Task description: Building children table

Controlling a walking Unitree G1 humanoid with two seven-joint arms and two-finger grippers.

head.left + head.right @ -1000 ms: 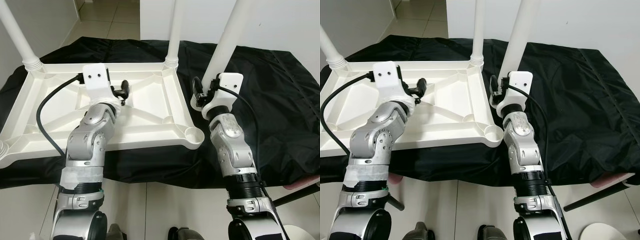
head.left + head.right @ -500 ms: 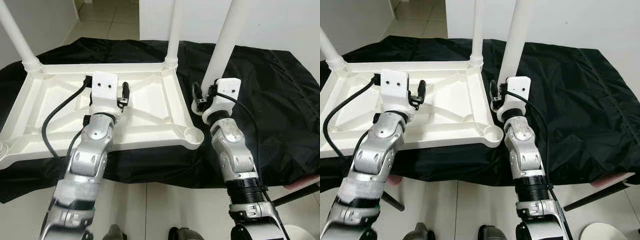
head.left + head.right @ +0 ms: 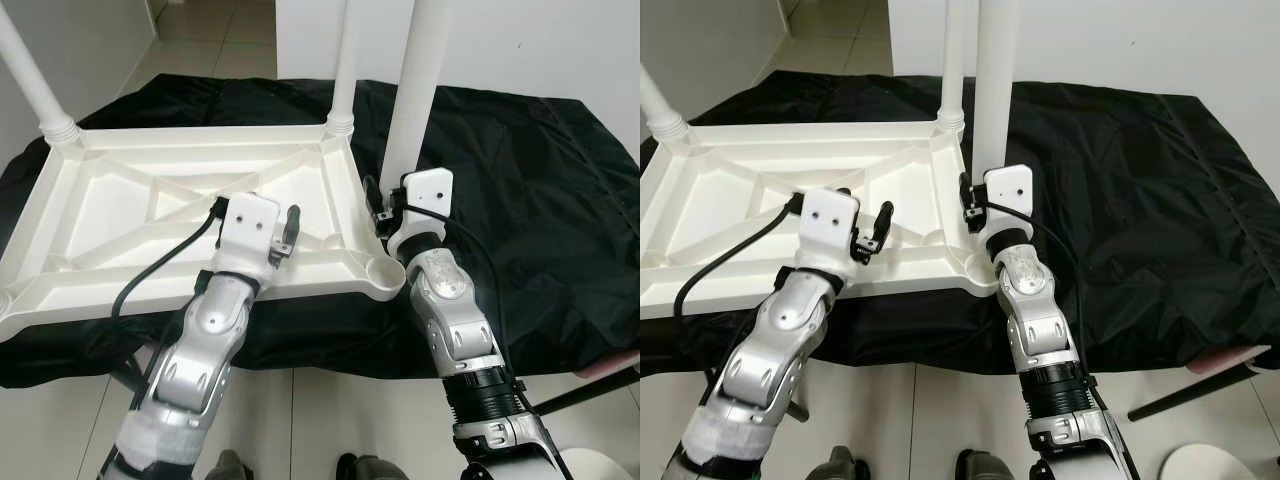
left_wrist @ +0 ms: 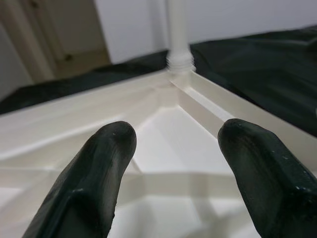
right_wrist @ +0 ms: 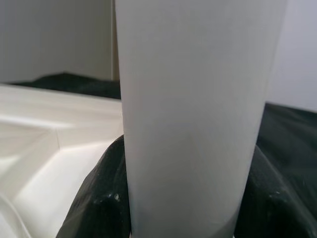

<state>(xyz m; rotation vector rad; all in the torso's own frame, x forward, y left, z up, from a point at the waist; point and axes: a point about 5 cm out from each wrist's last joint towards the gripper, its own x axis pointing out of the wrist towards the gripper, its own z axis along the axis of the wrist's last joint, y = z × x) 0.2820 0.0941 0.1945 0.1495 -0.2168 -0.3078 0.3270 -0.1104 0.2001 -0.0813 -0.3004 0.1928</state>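
The white plastic children's table (image 3: 180, 215) lies upside down on a black cloth (image 3: 540, 180), its ribbed underside facing up. Two legs already stand in the far corners, the far-left leg (image 3: 35, 85) and the far-right leg (image 3: 345, 70). The near-right corner socket (image 3: 385, 275) looks empty, so I'd judge the build roughly three-quarters done, with only that corner left to fill.

The right tool (image 3: 385, 205) is pinching a fourth leg (image 3: 420, 90), held upright just above and beside that open socket; in the right wrist view its fingers (image 5: 94, 198) press on either side of the tube. The left tool (image 3: 285, 230) hovers over the near edge of the underside, fingers (image 4: 94, 168) spread apart and holding nothing.

The cloth is spread over a table on pale floor tiles (image 3: 300, 420), with white walls (image 3: 560, 40) behind.
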